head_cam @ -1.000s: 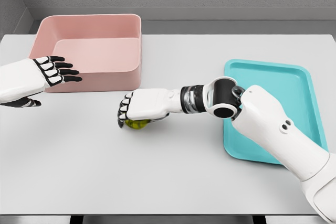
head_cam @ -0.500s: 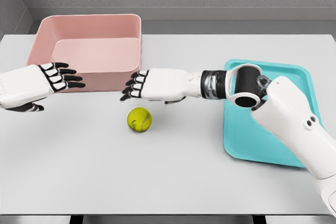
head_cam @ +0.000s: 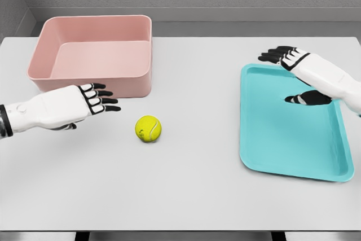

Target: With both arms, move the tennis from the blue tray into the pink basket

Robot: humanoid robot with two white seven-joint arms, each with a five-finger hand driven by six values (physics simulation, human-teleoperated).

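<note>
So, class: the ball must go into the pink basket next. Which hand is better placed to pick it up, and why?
Left. The left hand hovers open beside the tennis ball, near the pink basket. The right hand is over the blue tray.

I see a pale grey surface (head_cam: 186, 196) filling most of the frame. On it, the pink basket (head_cam: 93, 55) sits at the upper left, the blue tray (head_cam: 287, 139) lies flat at the right, and the yellow-green tennis ball (head_cam: 148, 128) rests on bare surface left of centre, just below the basket.
</note>
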